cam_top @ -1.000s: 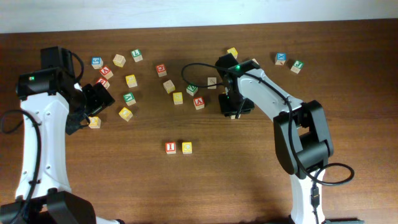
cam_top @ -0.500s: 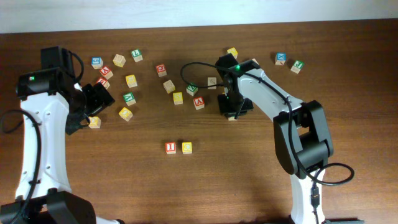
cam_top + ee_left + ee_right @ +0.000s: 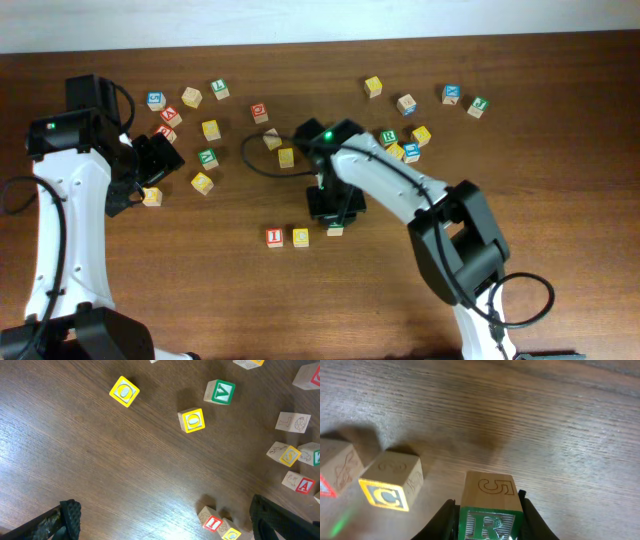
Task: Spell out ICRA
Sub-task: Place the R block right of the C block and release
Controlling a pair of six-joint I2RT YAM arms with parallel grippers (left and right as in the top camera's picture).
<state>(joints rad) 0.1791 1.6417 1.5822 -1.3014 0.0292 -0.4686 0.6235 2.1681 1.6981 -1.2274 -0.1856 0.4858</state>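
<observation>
At the front middle of the table (image 3: pixel 180 300), beside the started row, the right gripper (image 3: pixel 332 210) is now found. A second ago it was placed further back and to the right, among the loose cubes (image 3: pixel 210 130). Since then it has been swung across and forward. The left arm is not seen to have moved.

- R cube (image 3: pixel 490 491): pinched between the right fingers, a green R on one face and an outlined 5 on another. It is held just right of the C cube (image 3: pixel 390 487), with a narrow gap left between them. Whether it is already resting on the wood cannot be told.
- I cube (image 3: pixel 274 237) and C cube: set side by side in reading order, close together.
- A cube (image 3: pixel 300 483): picked out only in the left wrist view, lying with other loose cubes behind the row. It cannot be found from overhead and is probably hidden by the right arm.
- Left gripper (image 3: pixel 164 515): fingers spread wide with nothing between them, held over the left part of the table.

Reading: the third letter is judged to be about to be set down. Once it is released in line with C, only A is left to be fetched. A slightly skewed R is the likeliest fault, so a square release is called for.
</observation>
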